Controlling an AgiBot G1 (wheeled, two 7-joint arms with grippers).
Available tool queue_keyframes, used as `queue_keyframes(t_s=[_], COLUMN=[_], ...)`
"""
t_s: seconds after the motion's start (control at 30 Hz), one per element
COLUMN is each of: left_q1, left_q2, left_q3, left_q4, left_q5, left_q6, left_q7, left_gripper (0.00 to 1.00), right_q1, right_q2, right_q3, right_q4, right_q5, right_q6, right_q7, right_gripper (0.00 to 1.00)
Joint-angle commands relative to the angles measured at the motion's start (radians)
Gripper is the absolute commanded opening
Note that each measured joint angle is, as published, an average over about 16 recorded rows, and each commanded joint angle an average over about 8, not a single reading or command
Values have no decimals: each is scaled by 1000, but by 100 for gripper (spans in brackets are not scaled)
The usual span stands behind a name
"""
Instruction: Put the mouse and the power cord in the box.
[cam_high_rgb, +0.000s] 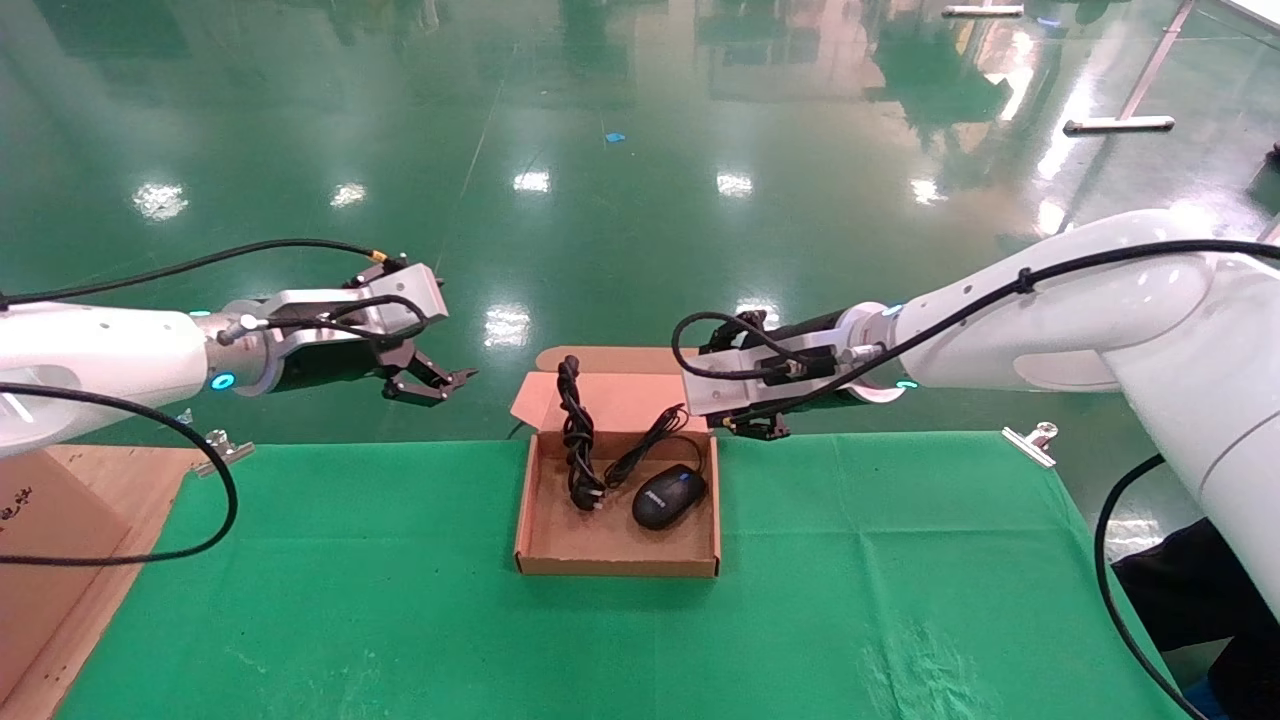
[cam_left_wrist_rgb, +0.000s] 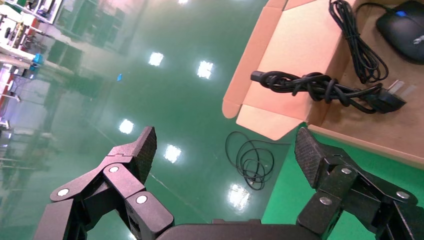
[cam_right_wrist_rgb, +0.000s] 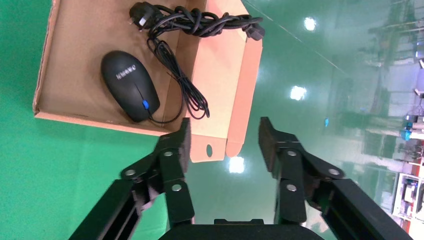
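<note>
In the head view, the box (cam_high_rgb: 618, 560) sits open at the centre of my green table (cam_high_rgb: 400, 600), lid flap folded back toward 12 o'clock, and inside it the mouse (cam_high_rgb: 669, 496) lies toward 3 o'clock with its thin cable looping up toward the flap. The power cord (cam_high_rgb: 577, 440) lies just beside it toward 9 o'clock, its far end resting on the flap. My left gripper (cam_high_rgb: 432, 385) hangs at about 10 o'clock from the box, beyond the table's far edge, fingers spread and holding nothing, while my right gripper (cam_high_rgb: 757, 428) hovers at about 1 o'clock just off the box's far corner, likewise parted and empty.
</note>
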Motion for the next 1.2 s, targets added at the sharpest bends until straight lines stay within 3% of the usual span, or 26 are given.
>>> queue_keyframes(t_s=[0.03,0.33,1.2], left_q1=[7,34,354], left_q2=[0,-22,-278], left_q3=[-10,-36,-348], left_q4=[-2,-49,-591], left_q5=[-12,-26,-170], left_q6=[5,30,314], left_q7=[-4,-33,-386], left_gripper=[100,100,100], right_q1=[0,-37,-357], right_q2=[-1,38,362], right_q3=[-8,27,313], right_q4=[1,50,455], right_q5=[4,51,441], right_q6=[4,-27,-282], right_q7=[2,36,328], right_gripper=[100,100,100])
